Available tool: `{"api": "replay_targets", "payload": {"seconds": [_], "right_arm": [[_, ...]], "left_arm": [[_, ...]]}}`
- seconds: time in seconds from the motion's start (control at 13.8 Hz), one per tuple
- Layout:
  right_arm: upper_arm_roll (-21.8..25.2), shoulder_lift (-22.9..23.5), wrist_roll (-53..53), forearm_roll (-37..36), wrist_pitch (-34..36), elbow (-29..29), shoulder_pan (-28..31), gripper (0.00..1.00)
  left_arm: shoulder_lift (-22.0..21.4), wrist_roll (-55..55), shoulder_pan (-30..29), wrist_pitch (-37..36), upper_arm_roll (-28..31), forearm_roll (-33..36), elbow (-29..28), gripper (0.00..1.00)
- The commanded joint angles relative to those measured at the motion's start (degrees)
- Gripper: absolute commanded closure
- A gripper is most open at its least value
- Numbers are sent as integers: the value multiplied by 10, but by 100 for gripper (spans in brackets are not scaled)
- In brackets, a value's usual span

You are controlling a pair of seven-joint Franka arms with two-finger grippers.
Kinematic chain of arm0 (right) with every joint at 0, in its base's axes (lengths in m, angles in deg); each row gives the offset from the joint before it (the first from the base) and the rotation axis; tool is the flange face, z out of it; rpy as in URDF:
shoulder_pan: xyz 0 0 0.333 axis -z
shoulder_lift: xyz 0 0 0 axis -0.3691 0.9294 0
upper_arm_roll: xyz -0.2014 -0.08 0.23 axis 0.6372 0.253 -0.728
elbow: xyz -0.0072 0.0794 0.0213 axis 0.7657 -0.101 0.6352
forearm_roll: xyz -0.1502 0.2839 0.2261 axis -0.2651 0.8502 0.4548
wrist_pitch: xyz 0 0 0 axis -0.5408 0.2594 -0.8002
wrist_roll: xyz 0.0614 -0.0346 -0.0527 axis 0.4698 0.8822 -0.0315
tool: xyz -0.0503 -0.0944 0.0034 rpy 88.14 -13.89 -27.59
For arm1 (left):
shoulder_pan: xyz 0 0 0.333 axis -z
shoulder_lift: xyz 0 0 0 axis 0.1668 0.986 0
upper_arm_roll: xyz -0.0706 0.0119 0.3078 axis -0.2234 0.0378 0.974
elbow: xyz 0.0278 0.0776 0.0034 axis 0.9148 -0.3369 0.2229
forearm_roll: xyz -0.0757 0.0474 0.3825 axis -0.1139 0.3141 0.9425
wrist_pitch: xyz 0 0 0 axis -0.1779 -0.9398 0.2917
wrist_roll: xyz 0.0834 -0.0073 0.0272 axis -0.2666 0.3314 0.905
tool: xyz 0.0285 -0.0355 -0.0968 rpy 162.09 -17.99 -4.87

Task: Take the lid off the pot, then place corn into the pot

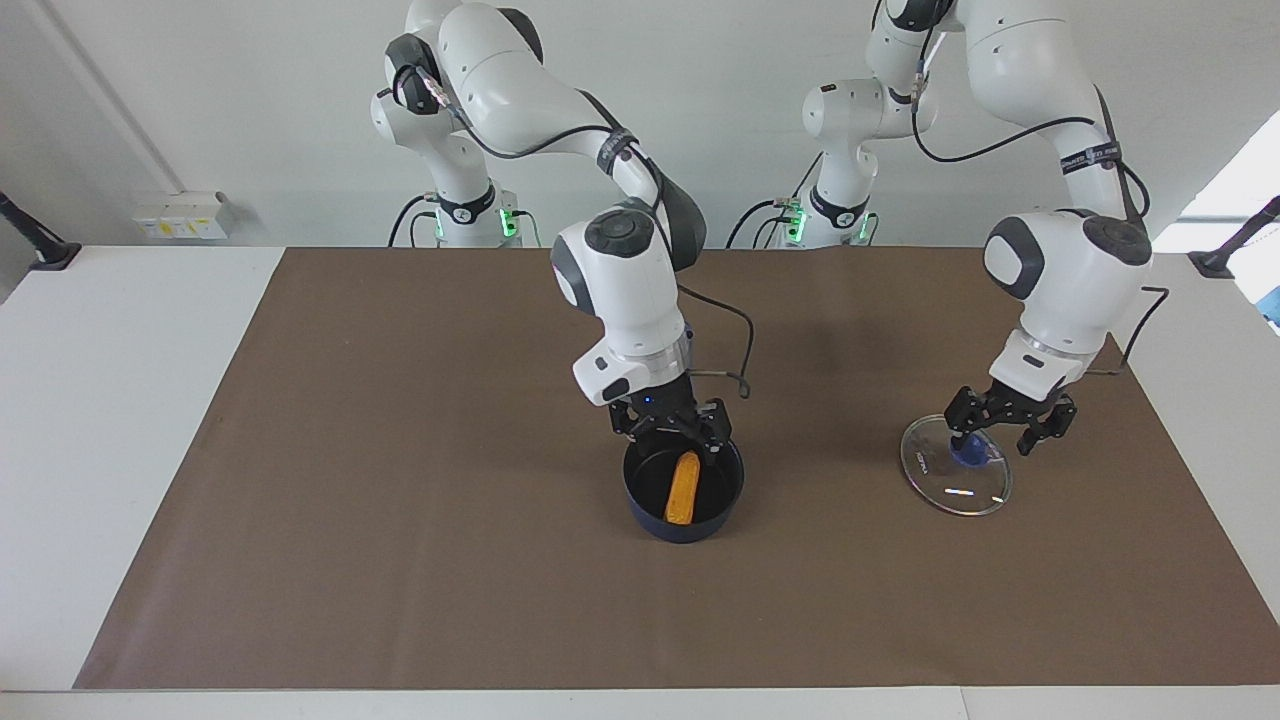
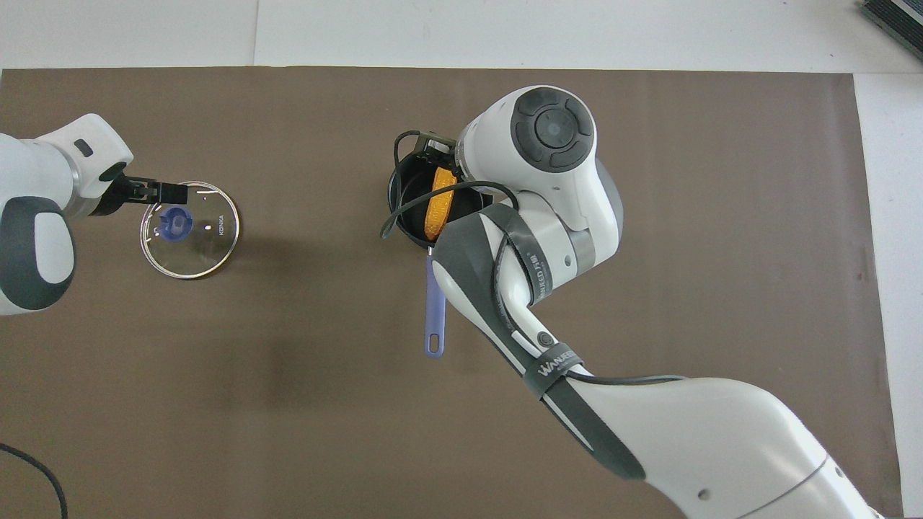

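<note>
Nearest the facing camera we find the pot [image 1: 683,497], standing on the brown mat [image 1: 400,560] that covers the counter [image 1: 110,400], under the right gripper. The corn [image 1: 684,487] already lies inside it, propped on a slant against the black inside. We judge that both steps of the task are as good as done.

Just above the pot's rim hangs the right gripper [image 1: 672,428], its fingers spread apart with nothing between them. That suits a release just made, low enough for the cob to settle without bouncing out.

Toward the left arm's end of the counter, the lid [image 1: 957,465] rests flat on the mat, well apart from the pot, which leaves the pot's mouth free. The left gripper [image 1: 1003,432] sits over the lid's blue knob [image 1: 970,452]; its fingers stand open, well above the knob, not squeezing it.

The overhead view adds what the facing view hides: the pot's long handle [image 2: 434,310] points back toward the robots, under the right arm. The facing view, in turn, shows the right gripper, which the arm's wrist covers from above.
</note>
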Motion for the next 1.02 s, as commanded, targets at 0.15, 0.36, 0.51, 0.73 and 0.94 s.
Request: {"api": "replay_targets", "payload": {"seconds": [0.15, 0.36, 0.51, 0.73, 0.94], "right_arm": [[-4, -86, 85, 3, 138, -15, 70, 0], [-3, -114, 126, -5, 203, -14, 104, 0], [-4, -136, 156, -28, 232, -14, 123, 0], [-3, -173, 198, -28, 282, -14, 159, 0], [-3, -199, 259, -28, 308, -12, 192, 0]], "left_arm": [[-49, -6, 22, -227, 5, 37, 147, 0], [-69, -4, 22, -322, 3, 36, 202, 0], [-108, -1, 22, -356, -3, 32, 202, 0], [-148, 2, 22, -419, -14, 30, 200, 0], [-168, 3, 22, -475, -12, 30, 195, 0]]}}
